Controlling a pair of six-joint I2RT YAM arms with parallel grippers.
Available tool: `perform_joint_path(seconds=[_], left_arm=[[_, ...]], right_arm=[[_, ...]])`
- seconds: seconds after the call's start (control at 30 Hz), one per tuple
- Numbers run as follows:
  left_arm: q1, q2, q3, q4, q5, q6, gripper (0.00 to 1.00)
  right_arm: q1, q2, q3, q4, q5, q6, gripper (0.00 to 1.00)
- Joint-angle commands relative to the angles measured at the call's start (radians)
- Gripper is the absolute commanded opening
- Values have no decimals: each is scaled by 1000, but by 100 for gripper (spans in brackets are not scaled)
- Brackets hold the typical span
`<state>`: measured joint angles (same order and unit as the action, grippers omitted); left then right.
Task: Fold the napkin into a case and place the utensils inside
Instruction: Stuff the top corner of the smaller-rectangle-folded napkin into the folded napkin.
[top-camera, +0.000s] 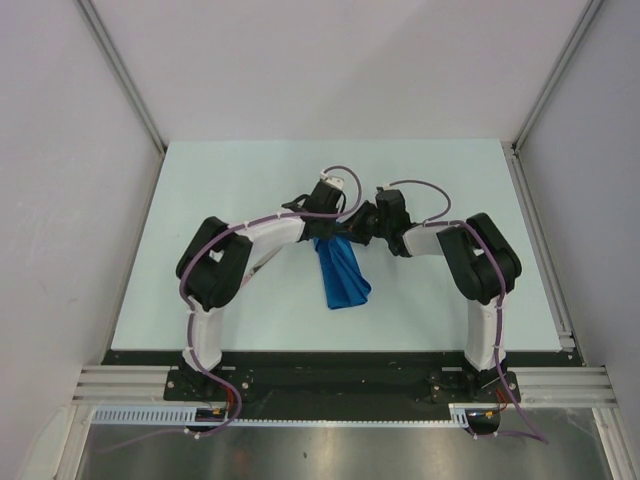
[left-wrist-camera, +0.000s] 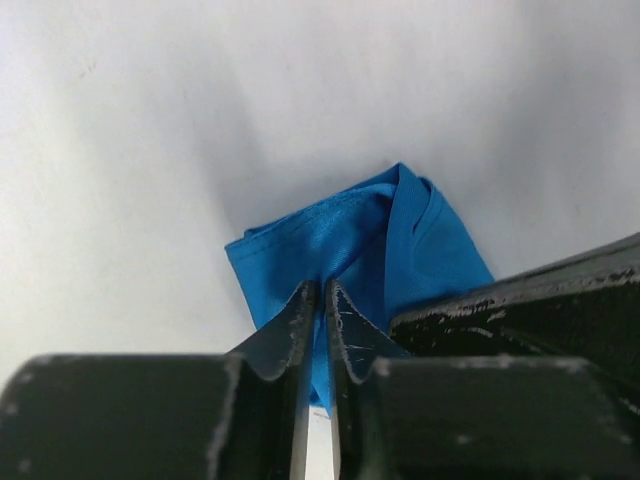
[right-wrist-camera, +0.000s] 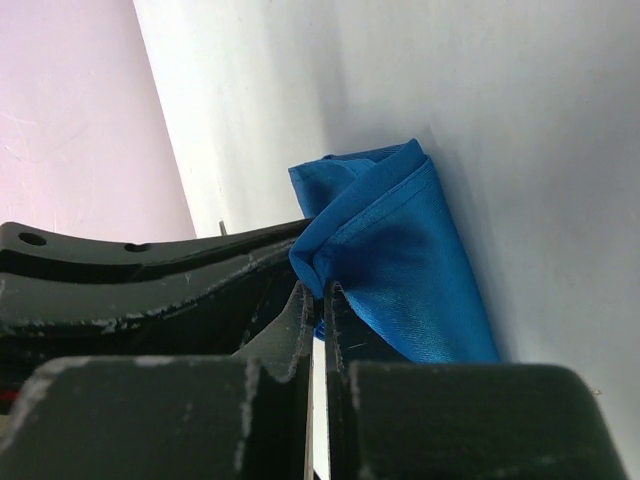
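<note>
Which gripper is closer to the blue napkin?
Neither, it's a tie. The left gripper pinches the napkin's upper end on the left; the right gripper pinches it just beside, on the right.
</note>
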<state>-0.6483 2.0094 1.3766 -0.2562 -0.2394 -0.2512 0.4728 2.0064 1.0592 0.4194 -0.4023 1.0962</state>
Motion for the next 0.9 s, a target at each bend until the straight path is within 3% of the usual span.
perform_joint_path(seconds=[0.0,0.17,0.47,0.87], left_arm=[[-7,18,67,-21,-21,9,10],[4,-17,79,-34,101,-22,0],[44,-57,56,-34,258,-97,0],[84,-60,19,9,343,-160,0]], right_arm=[[1,15,1,21,-20,13,0],[13,11,16,-17,-20,37,0],[18,37,10,-18,-32,109,0],[23,100,48,12,-29,168,0]])
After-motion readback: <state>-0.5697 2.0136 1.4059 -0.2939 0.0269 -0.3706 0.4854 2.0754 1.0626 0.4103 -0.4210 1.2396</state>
